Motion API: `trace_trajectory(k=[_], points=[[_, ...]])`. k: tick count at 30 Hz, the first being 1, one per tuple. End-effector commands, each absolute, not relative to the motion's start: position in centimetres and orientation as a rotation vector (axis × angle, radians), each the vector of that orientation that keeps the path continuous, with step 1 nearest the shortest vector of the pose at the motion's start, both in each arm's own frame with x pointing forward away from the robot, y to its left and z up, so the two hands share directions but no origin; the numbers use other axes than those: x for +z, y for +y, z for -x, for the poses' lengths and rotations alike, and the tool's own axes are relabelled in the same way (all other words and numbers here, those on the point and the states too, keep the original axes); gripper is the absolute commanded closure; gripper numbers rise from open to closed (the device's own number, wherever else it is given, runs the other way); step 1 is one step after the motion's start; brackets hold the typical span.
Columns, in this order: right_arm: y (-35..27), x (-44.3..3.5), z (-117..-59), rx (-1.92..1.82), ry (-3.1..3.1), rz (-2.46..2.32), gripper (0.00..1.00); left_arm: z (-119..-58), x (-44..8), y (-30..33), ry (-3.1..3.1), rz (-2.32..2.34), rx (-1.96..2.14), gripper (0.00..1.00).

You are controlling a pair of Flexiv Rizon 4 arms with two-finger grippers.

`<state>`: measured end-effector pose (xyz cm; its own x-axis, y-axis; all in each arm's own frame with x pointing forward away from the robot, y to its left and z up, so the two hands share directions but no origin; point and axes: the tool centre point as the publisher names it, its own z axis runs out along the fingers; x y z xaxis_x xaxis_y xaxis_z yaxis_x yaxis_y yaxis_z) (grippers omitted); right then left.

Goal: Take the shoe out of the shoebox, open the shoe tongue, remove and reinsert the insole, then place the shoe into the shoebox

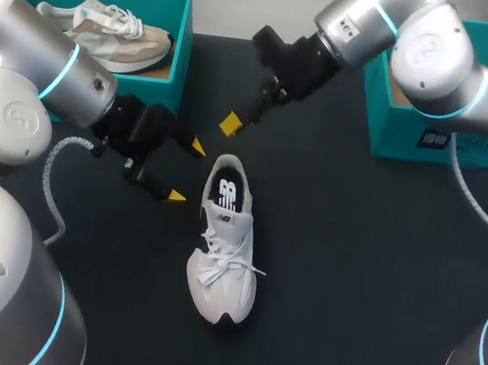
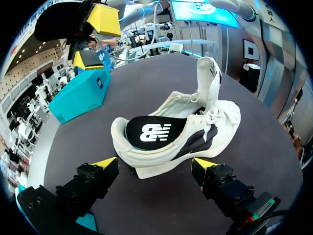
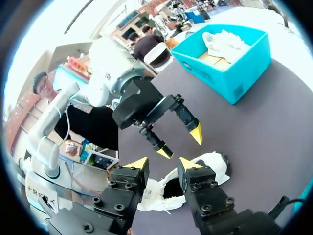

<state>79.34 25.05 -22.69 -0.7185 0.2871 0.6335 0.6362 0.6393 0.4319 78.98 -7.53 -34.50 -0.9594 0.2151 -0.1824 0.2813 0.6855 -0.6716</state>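
Gripper on my left arm [image 1: 185,171] has fingers spread wide, nothing clamped, tips just beside the shoe [image 1: 225,257] at its heel. In the left wrist view the heel sits just ahead, between the two tips, can't tell if touching. My right gripper [image 1: 232,124] hangs above the table [image 1: 375,281] behind the heel, fingers apart too, holding nothing. Shoe lies on the table, out of both boxes, heel away from me, toe toward me, tongue [image 2: 208,73] standing up, black insole [image 2: 149,132] inside. Left box [image 1: 181,57] at the back holds another shoe [image 1: 111,30]. Right box [image 1: 394,135] is partly hidden by my right arm.
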Motion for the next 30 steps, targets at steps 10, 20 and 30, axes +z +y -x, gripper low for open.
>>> trace_trajectory(k=[10, 20, 30], points=[[22.3, -23.1, -75.9, -0.878, -2.339, 1.101, 1.0, -78.2, -32.7, -6.4, 2.793, -0.487, -1.152, 0.0], [22.3, -23.1, -75.9, -0.878, -2.339, 1.101, 1.0, -78.5, -26.7, -0.7, 2.782, -0.589, -1.145, 0.0], [23.0, -23.8, -76.1, -0.729, -2.372, 1.367, 1.0, -80.4, -21.6, 3.4, 2.764, -0.613, -1.054, 0.0]])
